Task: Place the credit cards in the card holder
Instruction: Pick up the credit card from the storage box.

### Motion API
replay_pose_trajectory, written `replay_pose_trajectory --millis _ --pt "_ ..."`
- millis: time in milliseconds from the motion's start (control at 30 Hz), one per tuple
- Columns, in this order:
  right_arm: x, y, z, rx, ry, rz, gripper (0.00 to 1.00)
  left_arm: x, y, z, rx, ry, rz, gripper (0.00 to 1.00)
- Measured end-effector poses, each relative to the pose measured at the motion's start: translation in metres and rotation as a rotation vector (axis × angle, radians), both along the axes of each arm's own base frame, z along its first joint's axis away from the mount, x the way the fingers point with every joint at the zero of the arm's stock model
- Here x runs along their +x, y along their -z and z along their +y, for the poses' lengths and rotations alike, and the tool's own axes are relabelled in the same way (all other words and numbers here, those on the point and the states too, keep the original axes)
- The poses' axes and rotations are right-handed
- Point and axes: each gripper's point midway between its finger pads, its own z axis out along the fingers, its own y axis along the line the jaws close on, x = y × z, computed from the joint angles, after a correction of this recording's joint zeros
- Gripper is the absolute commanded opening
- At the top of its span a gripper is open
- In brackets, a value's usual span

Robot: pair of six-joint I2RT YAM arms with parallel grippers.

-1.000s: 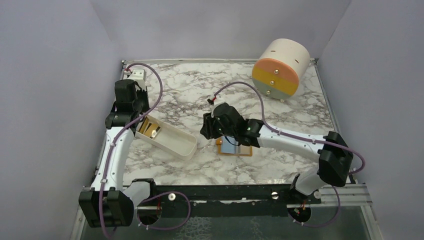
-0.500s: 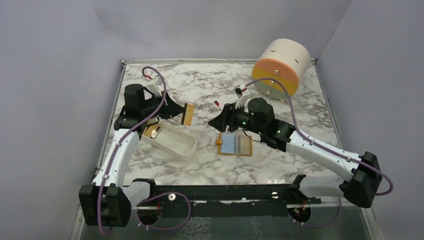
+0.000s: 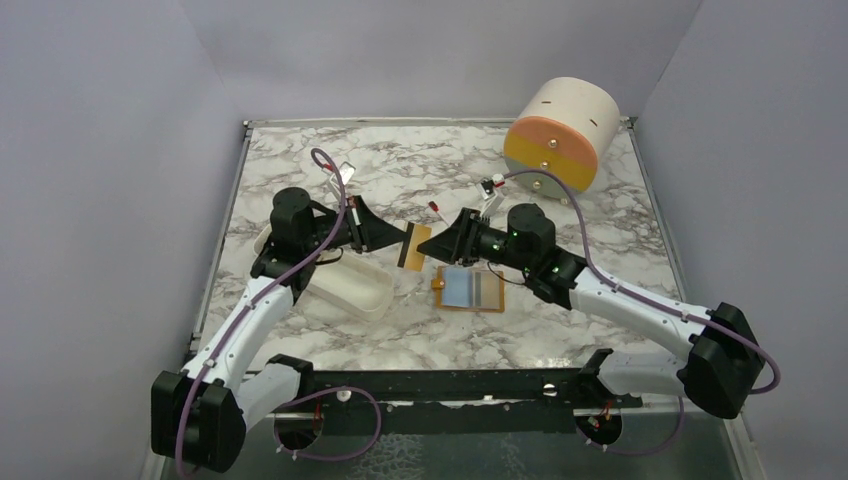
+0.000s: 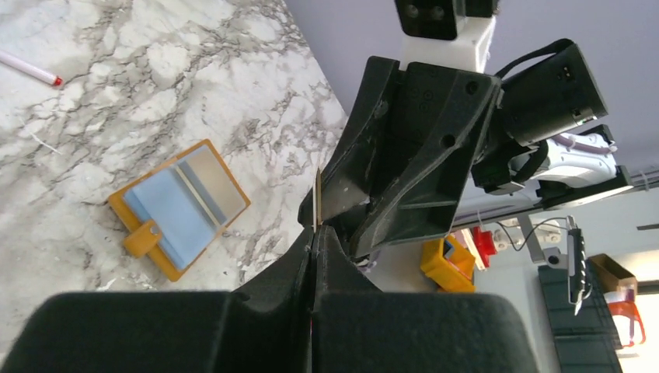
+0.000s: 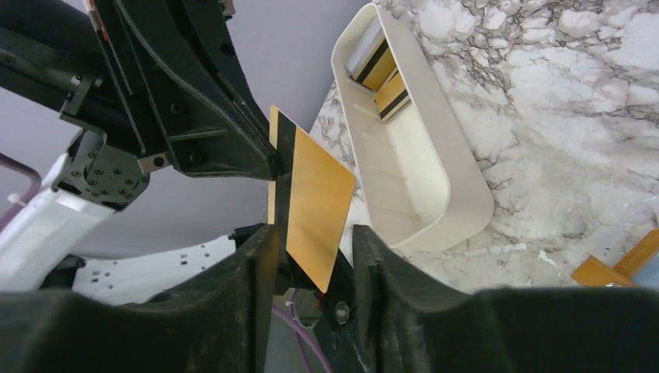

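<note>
Credit card is clamped in my left tool, its free end inside my right tool, fingers parted; whether they grip, I cannot tell. Card holder lies open on the bench beside my right tool.

Golden-orange card, black stripe; orange wallet, seemingly blue-grey inside.

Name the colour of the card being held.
The card is golden-orange, black-striped; right wrist view.

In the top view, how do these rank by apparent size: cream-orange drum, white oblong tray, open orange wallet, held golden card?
1. cream-orange drum
2. white oblong tray, partly hidden
3. open orange wallet
4. golden card, held tilted, so unsure
</note>
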Motion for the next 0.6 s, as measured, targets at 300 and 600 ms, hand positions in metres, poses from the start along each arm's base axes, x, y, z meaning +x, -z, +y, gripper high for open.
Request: replay_pose_trajectory --millis 300,600 --pt "-0.001 -0.002 -0.003 0.059 0.005 0.021 0.01 0.002 0.001 -0.005 -0.034 -0.032 0.039 0.5" --pt "0.005 0.019 -0.029 -0.102 0.066 -0.028 0.01 0.016 0.02 0.001 0.049 -0.128 0.044 0.5"
